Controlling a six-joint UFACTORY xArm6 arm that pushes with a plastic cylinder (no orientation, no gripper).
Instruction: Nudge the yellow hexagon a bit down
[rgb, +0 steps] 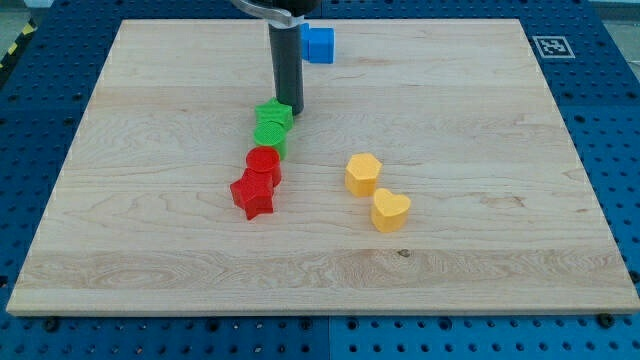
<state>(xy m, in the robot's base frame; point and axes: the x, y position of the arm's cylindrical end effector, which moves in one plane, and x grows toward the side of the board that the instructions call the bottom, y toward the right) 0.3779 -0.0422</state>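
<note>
The yellow hexagon (363, 173) lies right of the board's middle, with a yellow heart (390, 210) touching it at its lower right. My tip (294, 109) rests at the upper right edge of a green star (273, 116), well up and to the left of the yellow hexagon. The rod rises straight from the tip to the view's top.
Below the green star runs a chain: a green round block (269, 138), a red round block (264, 163), a red star (253, 195). A blue block (319, 44) sits near the board's top edge, right of the rod. The wooden board (500, 250) lies on a blue perforated table.
</note>
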